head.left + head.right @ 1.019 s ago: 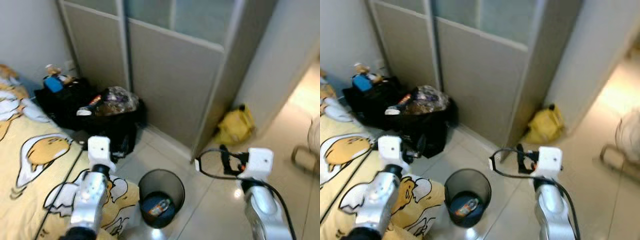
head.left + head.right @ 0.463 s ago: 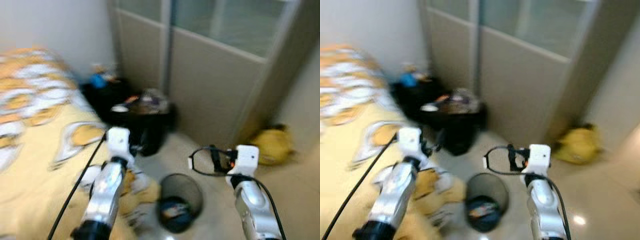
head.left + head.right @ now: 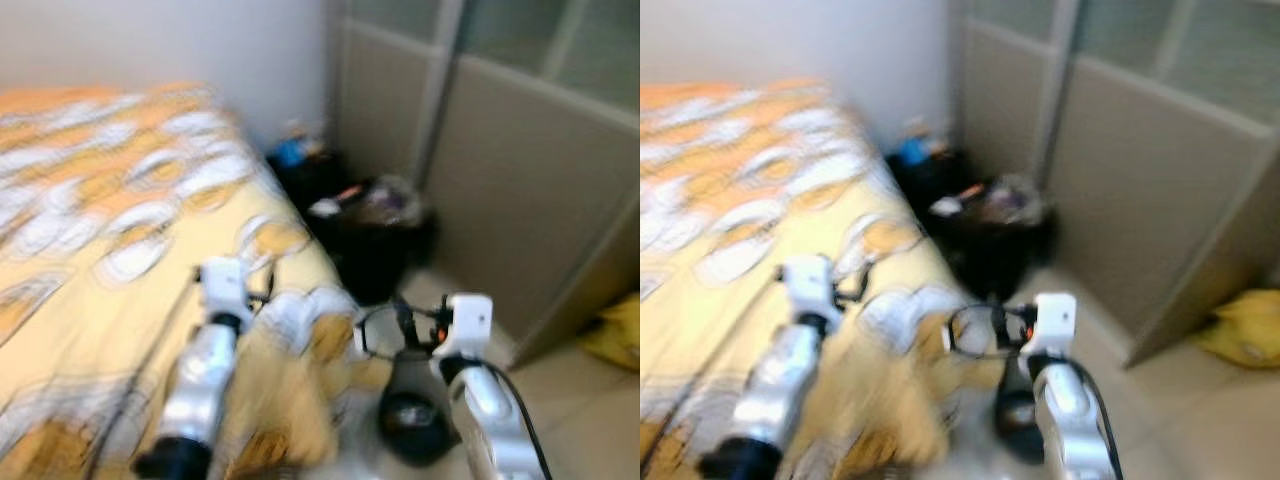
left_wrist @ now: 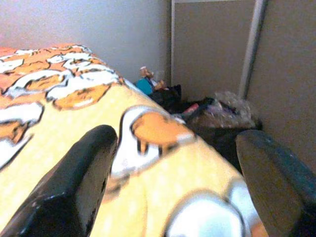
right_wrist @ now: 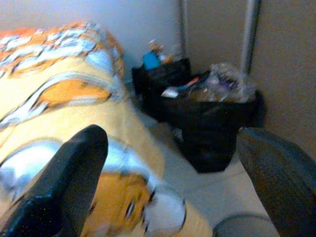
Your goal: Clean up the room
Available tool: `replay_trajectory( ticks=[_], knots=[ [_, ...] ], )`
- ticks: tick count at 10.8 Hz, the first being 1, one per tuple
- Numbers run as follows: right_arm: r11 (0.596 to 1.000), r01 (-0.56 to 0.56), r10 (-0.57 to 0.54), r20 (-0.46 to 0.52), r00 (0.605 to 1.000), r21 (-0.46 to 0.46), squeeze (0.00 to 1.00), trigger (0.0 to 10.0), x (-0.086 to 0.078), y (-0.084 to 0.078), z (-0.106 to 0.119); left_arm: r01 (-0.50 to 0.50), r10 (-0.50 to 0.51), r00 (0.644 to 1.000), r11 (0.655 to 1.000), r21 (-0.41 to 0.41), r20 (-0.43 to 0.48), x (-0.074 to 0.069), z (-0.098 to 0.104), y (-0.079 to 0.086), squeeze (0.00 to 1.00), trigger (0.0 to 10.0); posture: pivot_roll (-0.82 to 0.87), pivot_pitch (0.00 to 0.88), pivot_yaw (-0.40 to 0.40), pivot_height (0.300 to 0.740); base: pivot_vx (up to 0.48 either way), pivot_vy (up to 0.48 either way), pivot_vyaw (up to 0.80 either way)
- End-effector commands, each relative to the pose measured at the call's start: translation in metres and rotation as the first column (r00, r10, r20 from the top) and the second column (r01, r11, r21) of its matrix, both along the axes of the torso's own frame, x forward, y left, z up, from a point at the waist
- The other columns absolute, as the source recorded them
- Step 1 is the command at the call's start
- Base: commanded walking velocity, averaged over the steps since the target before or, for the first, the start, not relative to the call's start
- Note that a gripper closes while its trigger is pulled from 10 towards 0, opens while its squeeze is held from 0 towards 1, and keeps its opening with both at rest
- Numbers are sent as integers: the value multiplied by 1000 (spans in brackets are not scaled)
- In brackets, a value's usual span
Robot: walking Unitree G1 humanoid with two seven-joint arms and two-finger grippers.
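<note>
The views are blurred. A bed with a yellow cover printed in orange and white (image 3: 90, 230) takes up the left side. My left gripper (image 3: 258, 296) hangs over its near corner, open, with nothing between its fingers (image 4: 74, 187). My right gripper (image 3: 400, 328) is open and empty too, above a dark round waste bin (image 3: 412, 425) on the floor. Black bags topped with a clear plastic bag of clutter (image 3: 375, 225) stand at the foot of the bed. The right wrist view has the same bags (image 5: 217, 113).
Grey panelled sliding doors (image 3: 520, 170) run along the right. A yellow bag (image 3: 615, 335) lies on the pale tiled floor at their base. A blue object (image 3: 290, 152) sits on a black bag in the corner by the white wall.
The whole picture has swung left, so the camera has turned: the bed has come into view and the doors and yellow bag have slid right. Both grippers stay open.
</note>
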State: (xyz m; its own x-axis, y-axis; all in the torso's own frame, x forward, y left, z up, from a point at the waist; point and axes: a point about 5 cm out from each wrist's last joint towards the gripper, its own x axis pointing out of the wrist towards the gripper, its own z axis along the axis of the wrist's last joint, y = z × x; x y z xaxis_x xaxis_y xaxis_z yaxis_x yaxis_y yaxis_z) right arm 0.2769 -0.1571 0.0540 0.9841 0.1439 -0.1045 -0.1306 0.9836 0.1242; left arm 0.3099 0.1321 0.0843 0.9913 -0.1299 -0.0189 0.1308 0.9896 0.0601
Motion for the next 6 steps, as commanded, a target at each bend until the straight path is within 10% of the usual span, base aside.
replay_trajectory(
  ticks=[1,6],
  knots=[
    [1000,6,-6,11,1000,-4,0,10000,-1,-4,1,23,-23,1000,999,24,1,0,0,-3,0,10000,110,0,3,740,0,0,419],
    [1000,-4,4,-18,1000,-16,0,10000,-3,3,-5,-57,57,998,998,41,0,-1,-2,10,0,10000,144,0,-10,740,0,0,83]
  ],
)
